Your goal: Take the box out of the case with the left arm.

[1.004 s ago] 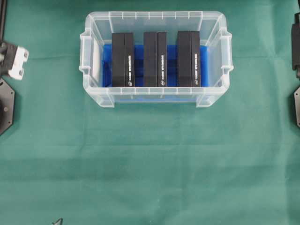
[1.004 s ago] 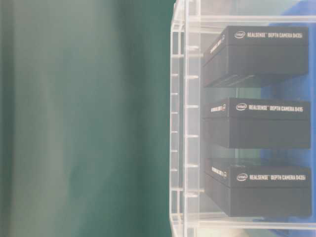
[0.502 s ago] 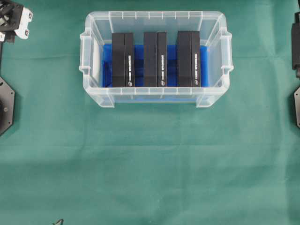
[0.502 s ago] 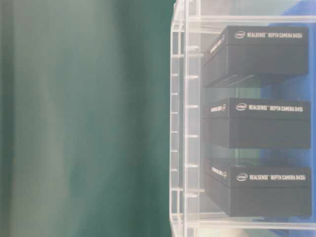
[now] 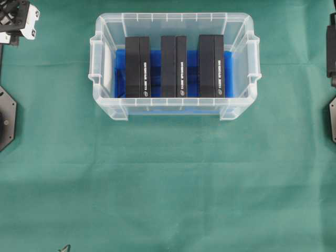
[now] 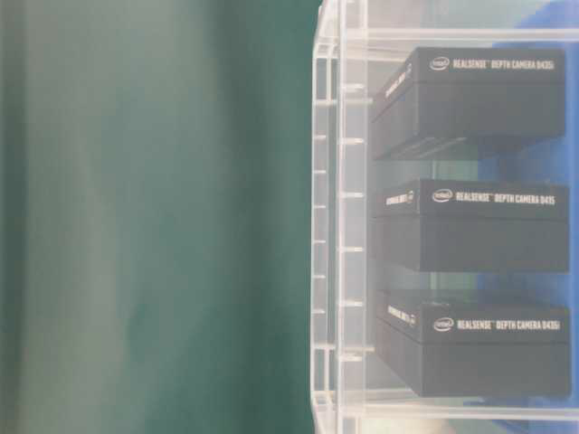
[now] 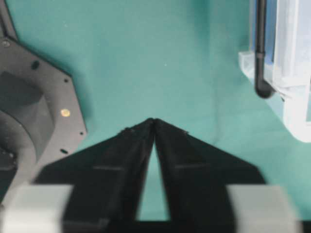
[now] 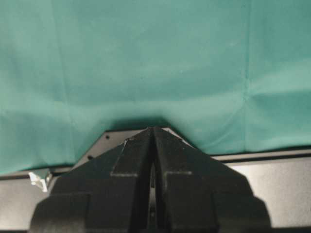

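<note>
The case [image 5: 173, 17] is a clear plastic bin with a blue bottom, standing at the top middle of the green cloth. Three black boxes stand in it side by side: left [image 5: 137, 66], middle [image 5: 174, 66], right [image 5: 211, 66]. The table-level view shows the case wall [image 6: 330, 226] and the boxes [image 6: 475, 226] behind it. My left gripper [image 5: 17, 20] hovers at the far top left, well apart from the case. In its wrist view the left gripper [image 7: 154, 120] has its tips touching and holds nothing; the case corner [image 7: 294, 73] lies to its right. My right gripper [image 8: 153, 129] is shut and empty.
The left arm's black base plate [image 5: 6, 118] sits at the left edge, and it shows as the base plate [image 7: 34, 111] in the wrist view. Black parts of the right arm [image 5: 332, 50] line the right edge. Green cloth [image 5: 168, 189] covers the table in front of the case.
My left gripper has swung from beside the case's left end to the top left corner of the overhead view. The boxes, the case and the right arm have not moved.
</note>
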Robot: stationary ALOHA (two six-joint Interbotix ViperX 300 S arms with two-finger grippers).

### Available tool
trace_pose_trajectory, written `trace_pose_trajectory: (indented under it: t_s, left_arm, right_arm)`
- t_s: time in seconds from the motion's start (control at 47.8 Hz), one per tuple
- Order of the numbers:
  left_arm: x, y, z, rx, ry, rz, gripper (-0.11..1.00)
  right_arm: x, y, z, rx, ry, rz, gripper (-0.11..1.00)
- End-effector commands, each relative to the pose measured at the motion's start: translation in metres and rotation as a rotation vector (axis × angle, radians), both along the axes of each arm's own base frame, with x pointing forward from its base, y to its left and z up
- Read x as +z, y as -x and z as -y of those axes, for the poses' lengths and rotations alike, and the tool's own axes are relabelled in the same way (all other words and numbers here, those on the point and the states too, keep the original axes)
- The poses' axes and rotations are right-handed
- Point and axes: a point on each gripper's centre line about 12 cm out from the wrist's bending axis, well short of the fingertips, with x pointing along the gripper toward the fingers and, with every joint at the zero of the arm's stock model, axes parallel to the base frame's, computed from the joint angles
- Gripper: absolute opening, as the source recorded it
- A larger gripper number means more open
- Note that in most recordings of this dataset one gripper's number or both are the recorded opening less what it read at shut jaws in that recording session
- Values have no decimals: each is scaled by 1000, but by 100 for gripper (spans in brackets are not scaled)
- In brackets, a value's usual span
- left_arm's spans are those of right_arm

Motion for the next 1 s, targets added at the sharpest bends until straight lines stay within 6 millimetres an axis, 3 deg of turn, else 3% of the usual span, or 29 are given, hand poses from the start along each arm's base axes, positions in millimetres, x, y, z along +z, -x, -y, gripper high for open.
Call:
trace_pose_trajectory:
  t_s: [0.0, 0.167, 0.272, 0.983]
  left_arm:
    - [4, -2, 2, -16, -9, 18, 19]
    - [4, -2, 4, -11, -6, 20, 69]
    - [4, -3, 5, 0, -1, 21, 88]
    - [4, -3, 5, 31, 2, 23, 87]
  right_arm:
    - [7, -1, 1, -3, 6, 22, 1]
    - [8, -1, 1, -5, 9, 23, 1]
    - [8, -1, 1, -4, 10, 23, 1]
    - [5, 0, 1, -5, 12, 8, 1]
